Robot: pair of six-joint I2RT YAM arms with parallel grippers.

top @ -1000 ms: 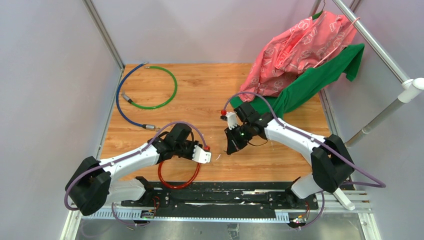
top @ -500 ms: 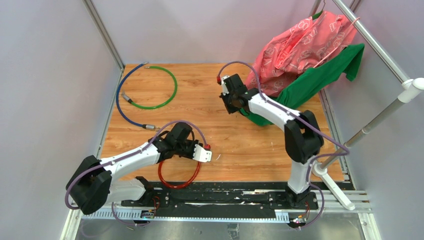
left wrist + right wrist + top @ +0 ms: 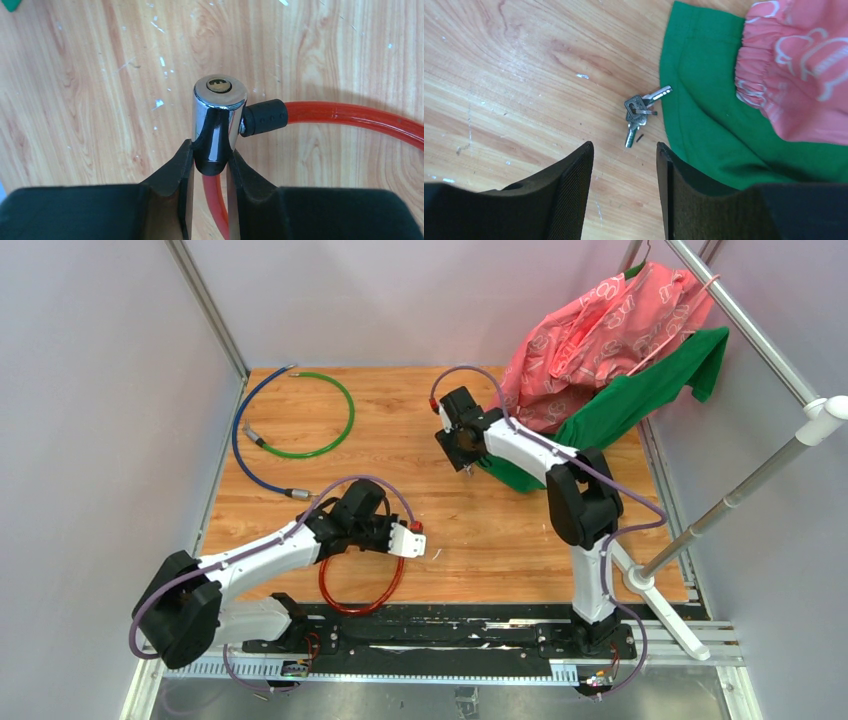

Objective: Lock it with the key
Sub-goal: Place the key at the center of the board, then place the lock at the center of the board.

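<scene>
Several tiny silver keys (image 3: pixel 640 114) on one ring lie on the wooden table (image 3: pixel 514 75), just beside the green cloth (image 3: pixel 704 115). The right gripper (image 3: pixel 624 150) hovers over them, jaws apart and empty. Only the left wrist view shows the left gripper (image 3: pixel 210 162) clamping the red cable (image 3: pixel 350 114) by its chrome lock cylinder (image 3: pixel 219 107), keyhole showing.

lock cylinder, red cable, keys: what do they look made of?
lock cylinder: polished chrome-look metal, with mirror reflections on its side.
red cable: glossy, somewhat translucent plastic sheath; core not visible.
keys: probably plain silver metal, with a duller grey sheen.
</scene>
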